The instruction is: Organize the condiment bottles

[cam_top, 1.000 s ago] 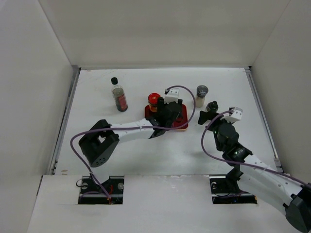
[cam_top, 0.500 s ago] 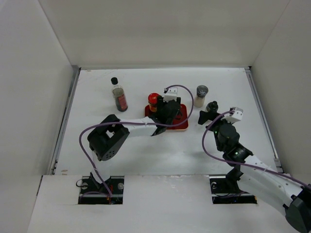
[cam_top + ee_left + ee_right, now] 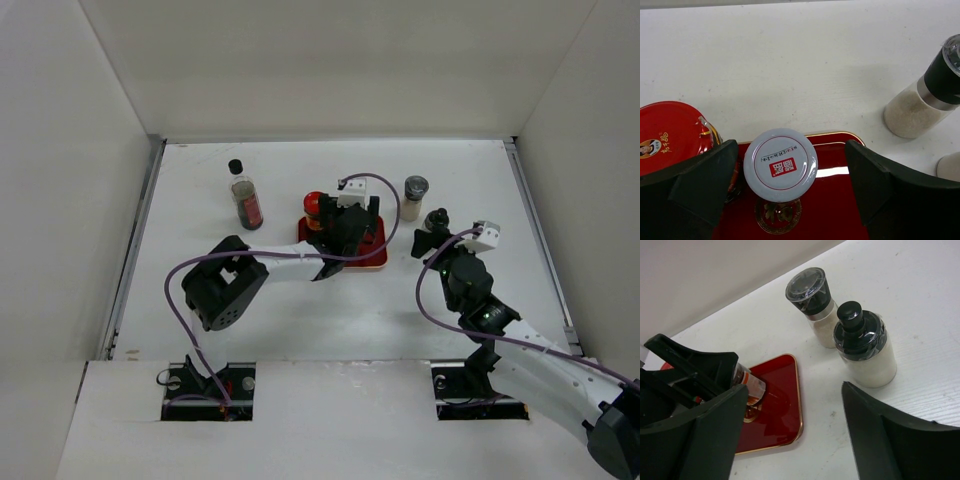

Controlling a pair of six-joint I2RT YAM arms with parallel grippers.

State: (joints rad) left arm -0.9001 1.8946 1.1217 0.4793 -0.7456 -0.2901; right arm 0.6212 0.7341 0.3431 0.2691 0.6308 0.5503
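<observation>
Left wrist view: the left gripper (image 3: pixel 790 150) gapes wide, holding nothing, straddling the pale-lidded jar (image 3: pixel 780 164) at the red tray's (image 3: pixel 840 200) far edge. The right gripper (image 3: pixel 792 387), open and empty, hangs near the short black-capped bottle (image 3: pixel 865 347).

A matte white worktop (image 3: pixel 200 190) lies boxed in by a plain white back wall (image 3: pixel 330 70) and two white side walls (image 3: pixel 60 200). Thin grey metal rails (image 3: pixel 135 250) edge its sides, and the light is even.

The left arm (image 3: pixel 285 265) and right arm (image 3: pixel 545 362) are built of white links and black joint housings (image 3: pixel 222 295). Purple cables (image 3: pixel 168 305) are run along both. Matte black wedge-shaped tool fingers (image 3: pixel 700 180) are fitted.
</observation>
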